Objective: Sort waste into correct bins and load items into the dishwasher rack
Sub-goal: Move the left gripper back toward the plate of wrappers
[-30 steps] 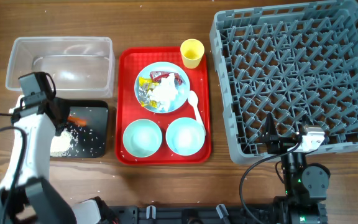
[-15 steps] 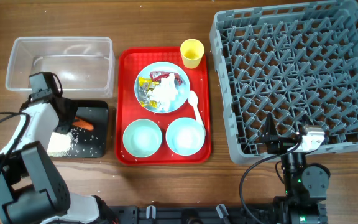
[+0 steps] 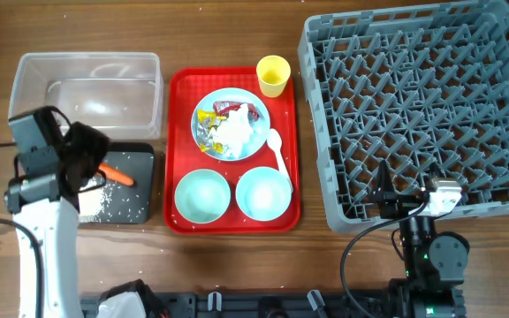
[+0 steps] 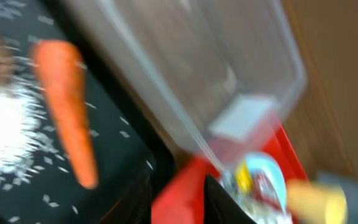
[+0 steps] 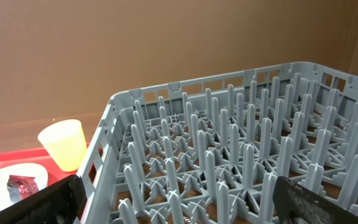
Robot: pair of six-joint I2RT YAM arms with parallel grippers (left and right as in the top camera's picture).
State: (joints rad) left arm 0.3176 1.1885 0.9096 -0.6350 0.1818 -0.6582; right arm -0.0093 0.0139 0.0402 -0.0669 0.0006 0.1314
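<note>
- Carrot (image 3: 116, 173) lies in the black tray (image 3: 141, 208), beside the rice grains (image 3: 91, 203). Nothing touches it, so I judge this piece of waste as sorted.
- Left gripper (image 3: 91, 163) hovers over the left part of that tray, near one end of the carrot. Nothing shows between its jaws, and they stand partly open.
- The next step seems to be the dry waste: the crumpled tissue (image 3: 235, 132) and the wrappers (image 3: 212, 117) sit on the light-blue plate (image 3: 262, 124), on the red tray (image 3: 179, 106).
- To do it well, the left arm should first rise clear of the tray wall. Then it should come down on the tissue from above and close on the paper only, not on the plate rim.
- Paper is light and may cling to a finger, so it is better released low inside the clear tub (image 3: 87, 56), just behind the black tray.
- Right gripper (image 5: 182, 199) stands wide and empty at the near edge of the dishwasher rack (image 3: 414, 106).
</note>
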